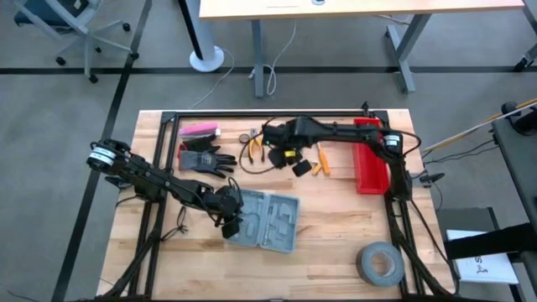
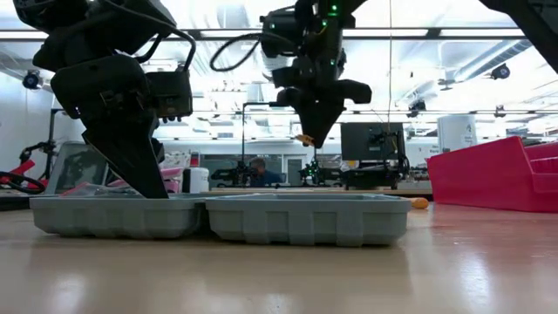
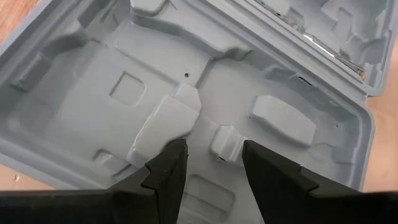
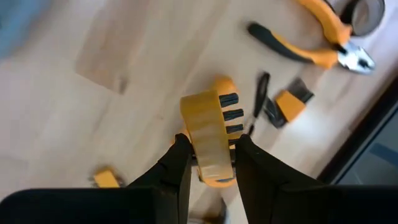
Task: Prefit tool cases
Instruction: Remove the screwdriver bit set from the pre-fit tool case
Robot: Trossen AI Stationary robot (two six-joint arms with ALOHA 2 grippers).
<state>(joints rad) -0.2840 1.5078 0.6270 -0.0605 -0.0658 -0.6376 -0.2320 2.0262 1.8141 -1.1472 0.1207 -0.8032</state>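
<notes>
You have the tool case lying open on the counter; your left claw sits inside 1 half, fingers apart, gripping nothing; your right claw hangs above the counter, clamped on a yellow bit holder, near the pliers.

No text, label, brand, number or sign can be read in any view. The open grey tool case shows only bare moulded plastic, with no lettering. A white sheet of paper at the right edge of the high view carries a dark mark, but it is too small to make out.
</notes>
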